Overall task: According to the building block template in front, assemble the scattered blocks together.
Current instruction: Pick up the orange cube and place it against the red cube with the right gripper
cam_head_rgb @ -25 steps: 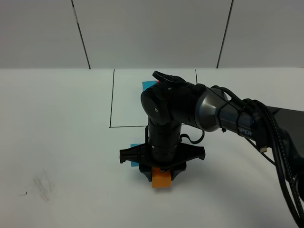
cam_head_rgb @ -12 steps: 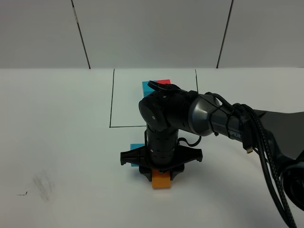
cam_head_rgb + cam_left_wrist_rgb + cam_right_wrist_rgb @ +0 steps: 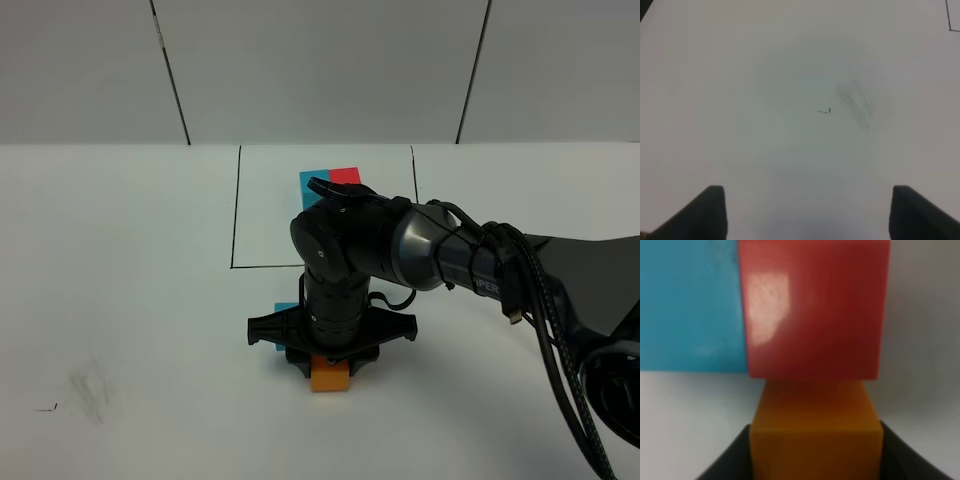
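White table (image 3: pixel 120 300) runs wide and bare on the left of the high view, backed by pale wall panels with dark seams. A thin black drawn rectangle (image 3: pixel 235 210) frames the template cubes (image 3: pixel 330 180) toward the back; only its blue and red tops show above the black right arm (image 3: pixel 400 245), which reaches in from the right and points down just in front of the frame. Under it the right claw (image 3: pixel 329 372) is pressed onto the orange cube (image 3: pixel 329 378), which sits at the near side of the arm. A sliver of the blue cube (image 3: pixel 285 307) shows left of the wrist. A grey smudge (image 3: pixel 90 385) marks the table near the left front.

From the left wrist, the left claw (image 3: pixel 807 212) hangs spread over empty white table, its two dark fingertips (image 3: pixel 710 210) well apart, with nothing between them. The same smudge (image 3: pixel 857 102) and a corner of the drawn line show ahead.

From the right wrist, the dark fingers (image 3: pixel 727 460) pinch the orange cube (image 3: pixel 815 435) on both sides. Its far face touches the red cube (image 3: pixel 812 310), and the blue cube (image 3: pixel 690 305) lies flush beside the red one. All three are matte, square-edged; the red face carries a soft glare.
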Available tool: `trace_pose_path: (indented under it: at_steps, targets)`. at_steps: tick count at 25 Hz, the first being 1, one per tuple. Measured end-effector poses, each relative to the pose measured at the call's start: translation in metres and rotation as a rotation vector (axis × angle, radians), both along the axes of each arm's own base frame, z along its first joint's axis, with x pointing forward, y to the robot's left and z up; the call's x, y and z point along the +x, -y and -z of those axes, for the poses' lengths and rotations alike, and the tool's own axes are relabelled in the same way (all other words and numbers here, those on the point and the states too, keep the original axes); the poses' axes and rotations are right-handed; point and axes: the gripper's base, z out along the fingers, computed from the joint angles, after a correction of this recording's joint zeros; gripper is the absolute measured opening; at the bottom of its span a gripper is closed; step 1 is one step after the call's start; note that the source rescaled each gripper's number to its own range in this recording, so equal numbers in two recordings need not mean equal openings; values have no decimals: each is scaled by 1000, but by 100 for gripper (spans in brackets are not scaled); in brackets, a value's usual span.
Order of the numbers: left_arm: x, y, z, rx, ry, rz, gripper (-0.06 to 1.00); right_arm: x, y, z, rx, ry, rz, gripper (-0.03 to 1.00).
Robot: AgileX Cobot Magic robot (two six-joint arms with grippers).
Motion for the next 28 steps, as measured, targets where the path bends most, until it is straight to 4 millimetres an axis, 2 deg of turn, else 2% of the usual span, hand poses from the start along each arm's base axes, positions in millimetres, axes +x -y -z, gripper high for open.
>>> trace_pose_path:
  at_steps: [28]
  targets:
    - [0,-2,0,21,-5,-14,61,1,-3,0,9,41,0,0]
